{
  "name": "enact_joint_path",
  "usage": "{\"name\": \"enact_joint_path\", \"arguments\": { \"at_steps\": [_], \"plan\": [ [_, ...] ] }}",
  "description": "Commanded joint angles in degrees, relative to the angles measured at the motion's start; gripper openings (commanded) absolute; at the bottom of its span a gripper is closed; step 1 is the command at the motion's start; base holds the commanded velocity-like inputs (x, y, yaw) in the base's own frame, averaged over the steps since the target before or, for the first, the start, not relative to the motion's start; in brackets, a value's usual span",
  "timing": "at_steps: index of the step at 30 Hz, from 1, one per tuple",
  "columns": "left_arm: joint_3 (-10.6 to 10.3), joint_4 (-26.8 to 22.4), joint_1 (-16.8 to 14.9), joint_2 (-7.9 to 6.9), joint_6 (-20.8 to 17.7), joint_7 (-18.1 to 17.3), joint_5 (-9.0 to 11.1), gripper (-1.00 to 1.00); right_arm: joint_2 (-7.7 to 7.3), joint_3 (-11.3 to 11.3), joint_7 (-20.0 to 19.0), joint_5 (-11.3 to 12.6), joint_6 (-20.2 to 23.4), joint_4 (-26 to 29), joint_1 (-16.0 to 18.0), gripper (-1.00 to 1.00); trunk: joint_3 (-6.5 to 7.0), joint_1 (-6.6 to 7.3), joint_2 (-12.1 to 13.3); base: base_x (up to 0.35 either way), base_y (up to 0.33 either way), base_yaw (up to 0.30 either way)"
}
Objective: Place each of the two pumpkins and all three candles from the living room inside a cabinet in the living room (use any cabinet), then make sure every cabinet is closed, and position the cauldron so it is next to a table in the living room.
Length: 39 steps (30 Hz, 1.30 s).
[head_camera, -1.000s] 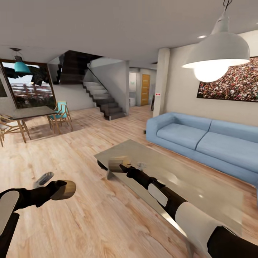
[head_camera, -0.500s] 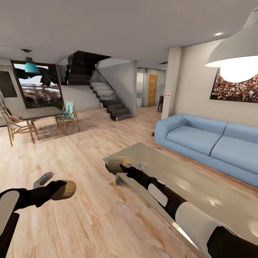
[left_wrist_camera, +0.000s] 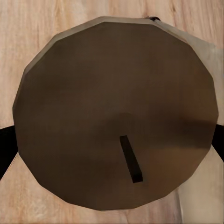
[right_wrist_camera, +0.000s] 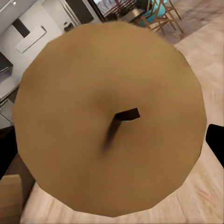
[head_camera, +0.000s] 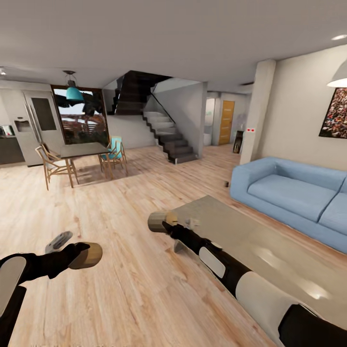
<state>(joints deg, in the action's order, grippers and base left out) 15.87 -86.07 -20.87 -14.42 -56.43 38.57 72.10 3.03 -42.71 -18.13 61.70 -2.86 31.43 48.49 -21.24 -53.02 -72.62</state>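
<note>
The left gripper (head_camera: 79, 255) is clamped on 1 candle (head_camera: 89, 255), which sticks out beyond its fingers over the wooden floor (head_camera: 135, 289); in the left wrist view the candle's flat round top (left_wrist_camera: 116, 116) with its dark wick faces the camera, black fingers at both edges. The right gripper (head_camera: 166, 225) grips a 2nd candle (head_camera: 156, 222), held just off the near corner of the low grey table (head_camera: 250, 241); the right wrist view shows its top (right_wrist_camera: 109, 116) the same way. Beyond the table stands a blue sofa (head_camera: 289, 193). Farther off are a dining table with chairs (head_camera: 82, 152) and a staircase (head_camera: 168, 137).
</note>
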Motion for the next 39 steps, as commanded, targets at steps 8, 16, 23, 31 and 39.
{"name": "enact_joint_path", "arguments": {
  "at_steps": [8, 16, 23, 31, 39],
  "plan": [
    [0.04, -0.06, -0.05, -0.06, -0.08, 0.62, 0.67, -1.00, 0.01, -0.36, 0.25, 0.68, -0.30, -0.05, 0.11, -1.00, -0.06, 0.00, -0.05, 0.001, 0.001, 0.265],
    [0.04, -0.06, -0.05, -0.08, -0.08, 0.63, 0.67, -1.00, 0.04, -0.36, 0.55, 0.66, -0.30, -0.05, 0.11, -1.00, -0.06, 0.00, -0.05, 0.000, 0.000, 0.268],
    [0.12, -0.03, -0.05, -0.08, -0.08, 0.64, 0.67, -1.00, 0.02, -0.36, 0.78, 0.62, -0.30, -0.05, 0.11, -1.00, -0.06, 0.00, -0.05, 0.027, 0.000, 0.268],
    [0.64, 0.01, -0.05, -0.09, -0.08, 0.64, 0.62, -1.00, -0.04, -0.63, 0.73, -2.18, -0.58, -0.04, 0.11, -1.00, -0.06, 0.00, -0.05, 0.243, 0.042, 0.091],
    [0.83, 0.03, -0.05, -0.08, -0.08, 0.63, 0.66, -1.00, 0.01, -0.71, 0.81, -3.53, -0.60, -0.10, 0.11, -1.00, -0.06, 0.00, -0.05, 0.322, 0.121, 0.001]
  ]
}}
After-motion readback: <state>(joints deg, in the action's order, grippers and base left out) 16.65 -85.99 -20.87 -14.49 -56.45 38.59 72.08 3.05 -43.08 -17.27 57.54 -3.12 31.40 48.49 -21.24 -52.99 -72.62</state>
